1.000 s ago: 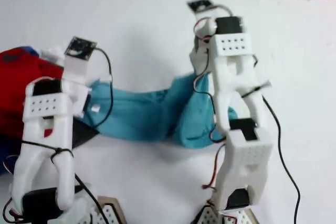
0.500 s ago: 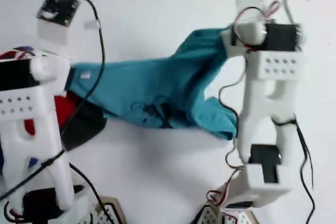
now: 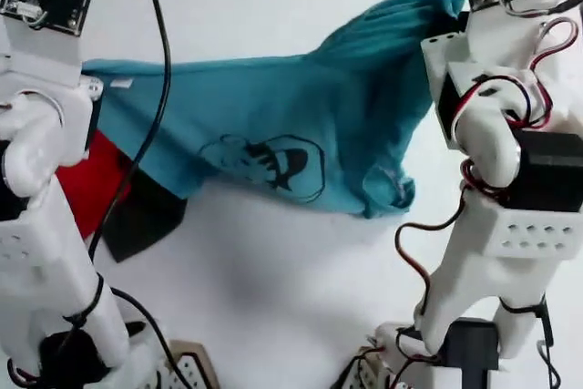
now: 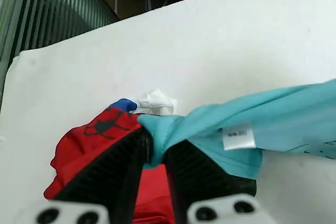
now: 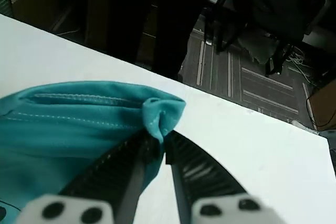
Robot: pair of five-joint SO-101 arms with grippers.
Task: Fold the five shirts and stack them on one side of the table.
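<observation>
A teal shirt point(image 3: 273, 125) with a dark print hangs stretched between the two raised arms above the white table point(image 3: 273, 316). My left gripper point(image 4: 156, 148) is shut on one corner of the teal shirt point(image 4: 273, 119), near its white label. My right gripper point(image 5: 157, 140) is shut on the opposite edge of the teal shirt point(image 5: 68, 124), pinching a bunched fold. A red shirt point(image 3: 91, 179) lies crumpled at the table's left, under the left arm; the left wrist view shows this red shirt point(image 4: 89, 140) with blue and white cloth point(image 4: 152, 100) behind it.
A black cloth point(image 3: 141, 220) lies beside the red shirt. The arm bases point(image 3: 182, 366) stand at the near edge. Bare table stretches across the middle and near side under the hanging shirt. Beyond the far table edge point(image 5: 236, 103) is a dark floor.
Both arms have risen and spread apart, lifting the teal shirt off the table and pulling it from a crumpled heap into a stretched sheet with its print showing.
</observation>
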